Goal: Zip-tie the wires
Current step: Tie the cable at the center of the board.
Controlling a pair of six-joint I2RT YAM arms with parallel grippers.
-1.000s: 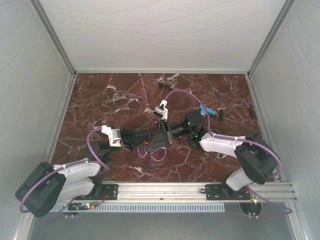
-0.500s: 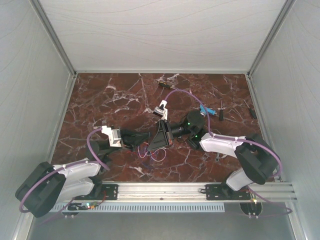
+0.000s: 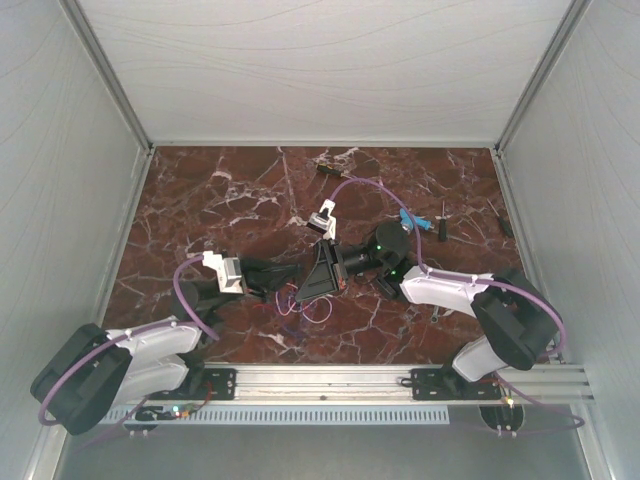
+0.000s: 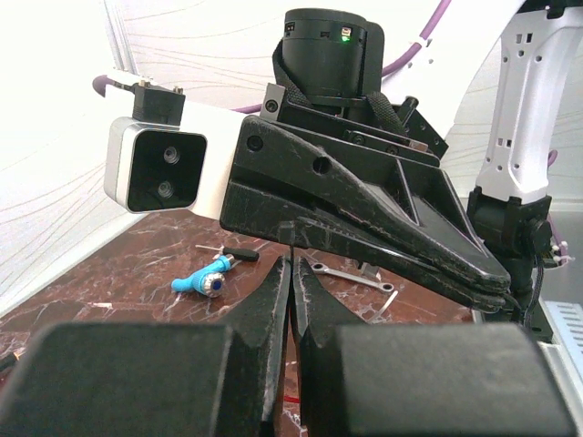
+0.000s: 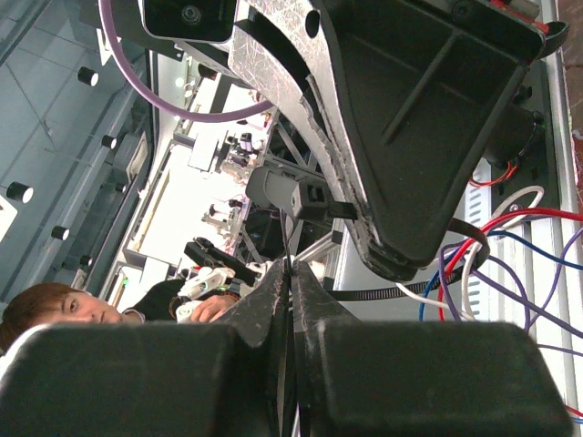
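The wires point(image 3: 306, 307) are a small tangle of thin purple, whitish and red loops hanging above the marble table, just in front of both grippers. In the right wrist view the wires point(image 5: 515, 246) run off to the right, with a black zip tie point(image 5: 428, 282) looped round them. My left gripper point(image 3: 297, 273) and right gripper point(image 3: 309, 286) meet tip to tip above the wires. The left gripper point(image 4: 291, 266) is shut on a thin black strip of the zip tie. The right gripper point(image 5: 291, 267) is shut on the zip tie's thin tail, below its head point(image 5: 308, 197).
A blue-handled tool point(image 3: 411, 221) lies behind the right arm and also shows in the left wrist view point(image 4: 203, 281). A small wrench point(image 4: 350, 272) and a screwdriver point(image 3: 443, 214) lie nearby. Another small tool point(image 3: 326, 170) lies at the back. Grey walls enclose the table on three sides.
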